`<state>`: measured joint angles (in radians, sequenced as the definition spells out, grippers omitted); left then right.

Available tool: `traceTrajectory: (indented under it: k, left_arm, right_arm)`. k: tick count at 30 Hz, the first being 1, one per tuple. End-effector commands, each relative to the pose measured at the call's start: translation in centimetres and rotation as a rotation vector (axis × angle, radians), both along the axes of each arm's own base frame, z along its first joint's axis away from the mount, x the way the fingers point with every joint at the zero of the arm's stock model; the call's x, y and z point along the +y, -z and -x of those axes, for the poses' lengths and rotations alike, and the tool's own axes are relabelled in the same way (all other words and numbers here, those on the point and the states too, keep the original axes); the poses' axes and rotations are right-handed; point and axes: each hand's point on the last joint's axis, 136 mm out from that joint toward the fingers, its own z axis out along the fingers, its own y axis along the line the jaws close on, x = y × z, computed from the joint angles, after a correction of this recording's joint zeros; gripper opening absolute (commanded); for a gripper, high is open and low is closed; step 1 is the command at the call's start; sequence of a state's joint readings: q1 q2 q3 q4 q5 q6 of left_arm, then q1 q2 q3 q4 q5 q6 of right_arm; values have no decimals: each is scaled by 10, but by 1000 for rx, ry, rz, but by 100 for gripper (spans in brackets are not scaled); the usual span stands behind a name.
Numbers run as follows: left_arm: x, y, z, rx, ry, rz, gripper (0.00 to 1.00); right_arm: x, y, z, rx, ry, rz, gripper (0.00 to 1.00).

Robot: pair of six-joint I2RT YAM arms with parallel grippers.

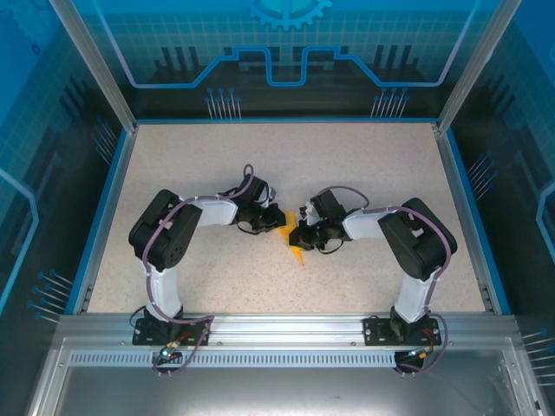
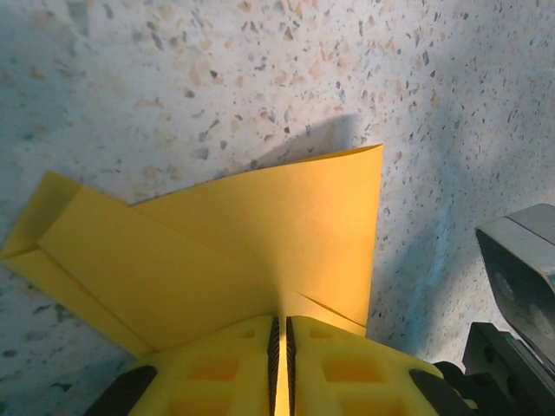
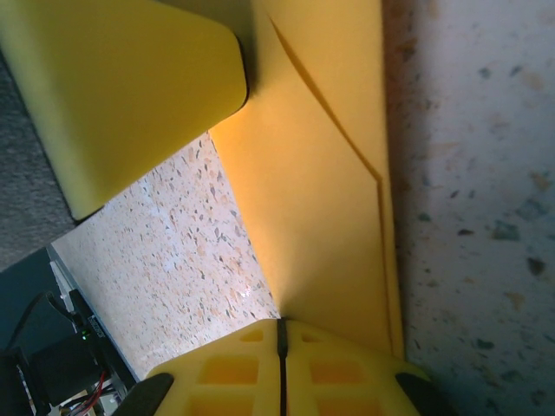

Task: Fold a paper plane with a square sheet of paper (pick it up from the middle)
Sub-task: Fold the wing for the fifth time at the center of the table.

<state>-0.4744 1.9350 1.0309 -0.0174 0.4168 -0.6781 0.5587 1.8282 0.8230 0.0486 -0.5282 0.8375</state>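
— Two grippers: what is each one doing?
— Both are clamped on the paper sheet (image 1: 299,254). The left gripper (image 1: 274,224) pinches it from the left of the frame, and the right gripper (image 1: 301,234) from the right.
— Where is the sheet?
— Middle of the top view, over the speckled table (image 1: 347,156), partly folded, with creased flaps spreading out from the closed fingers.
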Motion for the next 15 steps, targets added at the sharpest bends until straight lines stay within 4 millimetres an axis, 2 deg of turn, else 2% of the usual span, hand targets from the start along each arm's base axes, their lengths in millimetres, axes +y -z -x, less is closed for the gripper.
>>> traceTrajectory:
  k: [1,6,15]
  left_arm:
    - [24,22,-10,-5,-57,-101,15]
    - [38,27,-16,3,-83,-102,15]
    - [45,21,-30,-12,-84,-74,16]
  right_arm:
    - [-21,33,38,133,-1,124,7]
    - [-22,32,39,130,-3,125,7]
    - [-22,33,42,135,-2,110,7]
